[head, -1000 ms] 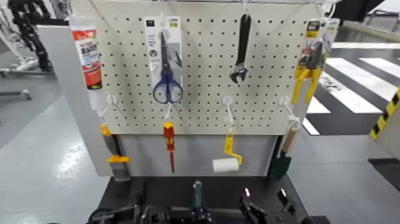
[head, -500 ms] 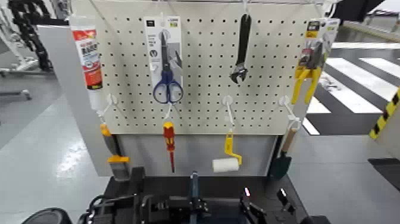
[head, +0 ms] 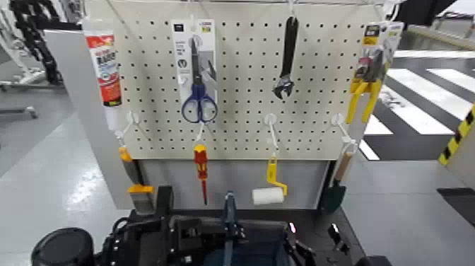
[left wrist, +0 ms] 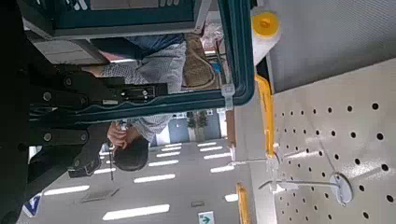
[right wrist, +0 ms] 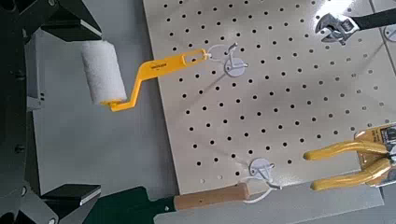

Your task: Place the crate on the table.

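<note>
The dark blue-grey crate (head: 247,249) shows at the head view's lower edge, its upright handle bar (head: 230,212) in front of the pegboard's foot. My left gripper (head: 185,237) is shut on the crate's left side. The left wrist view shows the crate's rim (left wrist: 233,56) close before the left gripper (left wrist: 103,93). The black table (head: 350,233) lies under and to the right of the crate. Whether the crate touches it is cut off from view. My right gripper (head: 311,251) is open beside the crate's right end, with nothing between its fingers (right wrist: 65,198).
The cream pegboard (head: 240,78) backs the table, hung with scissors (head: 198,78), a wrench (head: 286,60), yellow pliers (head: 364,88), a sealant tube (head: 104,67), a red screwdriver (head: 201,170), a paint roller (head: 268,192) and a trowel (head: 338,180). A person (left wrist: 154,70) stands behind the crate in the left wrist view.
My left arm has come forward into view with the crate. The handle bar now stands higher against the pegboard's foot. The right gripper has not moved.
</note>
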Robot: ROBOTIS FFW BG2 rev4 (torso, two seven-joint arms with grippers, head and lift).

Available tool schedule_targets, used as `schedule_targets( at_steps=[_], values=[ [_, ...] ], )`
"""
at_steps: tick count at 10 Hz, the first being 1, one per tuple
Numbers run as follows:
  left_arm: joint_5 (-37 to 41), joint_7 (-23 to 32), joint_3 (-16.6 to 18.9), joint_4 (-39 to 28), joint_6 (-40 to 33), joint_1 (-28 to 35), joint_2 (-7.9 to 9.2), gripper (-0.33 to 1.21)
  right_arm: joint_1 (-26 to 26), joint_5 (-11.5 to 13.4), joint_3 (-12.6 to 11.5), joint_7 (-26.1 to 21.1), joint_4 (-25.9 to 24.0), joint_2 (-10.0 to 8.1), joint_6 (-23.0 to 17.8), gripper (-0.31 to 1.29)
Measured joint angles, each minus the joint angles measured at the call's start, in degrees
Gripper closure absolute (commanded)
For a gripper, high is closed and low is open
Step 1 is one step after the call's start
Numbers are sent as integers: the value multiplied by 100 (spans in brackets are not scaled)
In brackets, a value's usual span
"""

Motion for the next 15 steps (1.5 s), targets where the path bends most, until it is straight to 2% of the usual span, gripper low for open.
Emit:
schedule_targets(
  at_steps=[4, 7, 13, 15],
  values=[
    [-548, -600, -232, 247, -295, -295, 22, 119, -27, -19, 23, 0, 17, -1, -18, 15],
    [-767, -845, -335, 402, -445, -441, 19, 119, -38, -27, 32, 0, 24, -11, -34, 15],
    [-823, -1008, -487, 574, -683, -492, 3, 118, -87, -56, 66, 0, 48, -46, -60, 15],
    [-828, -1025, -500, 618, -740, -492, -2, 110, -97, -61, 76, 1, 53, -60, -69, 15]
  ],
)
